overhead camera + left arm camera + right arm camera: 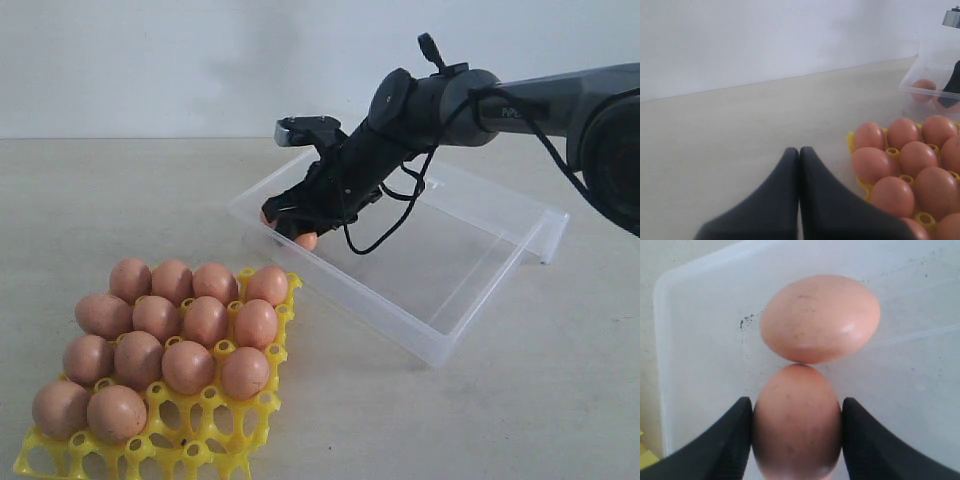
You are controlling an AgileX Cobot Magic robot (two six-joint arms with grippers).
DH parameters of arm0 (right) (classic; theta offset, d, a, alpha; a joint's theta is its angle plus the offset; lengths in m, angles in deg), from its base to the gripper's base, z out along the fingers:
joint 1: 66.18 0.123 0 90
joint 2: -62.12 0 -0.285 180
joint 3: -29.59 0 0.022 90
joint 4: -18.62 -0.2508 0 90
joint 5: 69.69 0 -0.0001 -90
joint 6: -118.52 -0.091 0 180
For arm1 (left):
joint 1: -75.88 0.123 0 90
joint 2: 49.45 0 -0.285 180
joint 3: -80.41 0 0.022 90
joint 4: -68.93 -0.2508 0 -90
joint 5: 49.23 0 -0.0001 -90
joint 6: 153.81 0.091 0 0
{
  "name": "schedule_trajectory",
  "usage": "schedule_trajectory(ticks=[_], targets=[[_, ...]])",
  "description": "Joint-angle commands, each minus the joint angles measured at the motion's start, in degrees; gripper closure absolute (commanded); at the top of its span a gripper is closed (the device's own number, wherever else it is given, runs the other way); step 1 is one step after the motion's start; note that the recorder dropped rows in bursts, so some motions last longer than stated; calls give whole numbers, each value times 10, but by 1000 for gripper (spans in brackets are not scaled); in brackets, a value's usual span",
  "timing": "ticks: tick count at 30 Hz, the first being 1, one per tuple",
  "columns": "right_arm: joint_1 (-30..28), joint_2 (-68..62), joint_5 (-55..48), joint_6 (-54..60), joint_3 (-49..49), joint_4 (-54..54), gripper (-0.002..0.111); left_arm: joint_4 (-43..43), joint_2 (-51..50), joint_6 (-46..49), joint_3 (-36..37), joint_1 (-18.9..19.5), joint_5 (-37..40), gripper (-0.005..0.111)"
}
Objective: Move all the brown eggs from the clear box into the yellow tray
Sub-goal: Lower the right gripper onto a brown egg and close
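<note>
My right tool (796,407), jaws set wide, clasps one brown egg (797,435) by its sides in the 9 o'clock corner of the clear box (470,275), a second egg (820,317) touching its tip. The yellow tray (205,445), at 7 o'clock from the box on the worktop (120,200), carries the other brown eggs (188,365). My left tool (799,157) hangs beside it, jaws pressed together, empty.

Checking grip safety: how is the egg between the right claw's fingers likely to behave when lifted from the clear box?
The egg looks smooth and rounded, so it may slip from the right claw. Its shell is probably brittle; squeeze gently. The second egg touches it and could roll once freed.
</note>
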Motion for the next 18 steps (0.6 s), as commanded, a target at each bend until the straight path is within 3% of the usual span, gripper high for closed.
schedule_trajectory(ticks=[1, 8, 11, 14, 18], targets=[[-2, 27, 7, -4, 5, 33, 109, 0, 1, -1, 2, -5, -7, 111], [-2, 81, -5, -59, 10, 65, 109, 0, 1, -1, 2, -5, -7, 111], [-2, 110, 34, -62, 50, 66, 109, 0, 1, -1, 2, -5, -7, 111], [0, 158, 105, -69, 132, 66, 109, 0, 1, -1, 2, -5, -7, 111], [25, 248, 271, -64, 296, 66, 109, 0, 1, -1, 2, -5, -7, 111]])
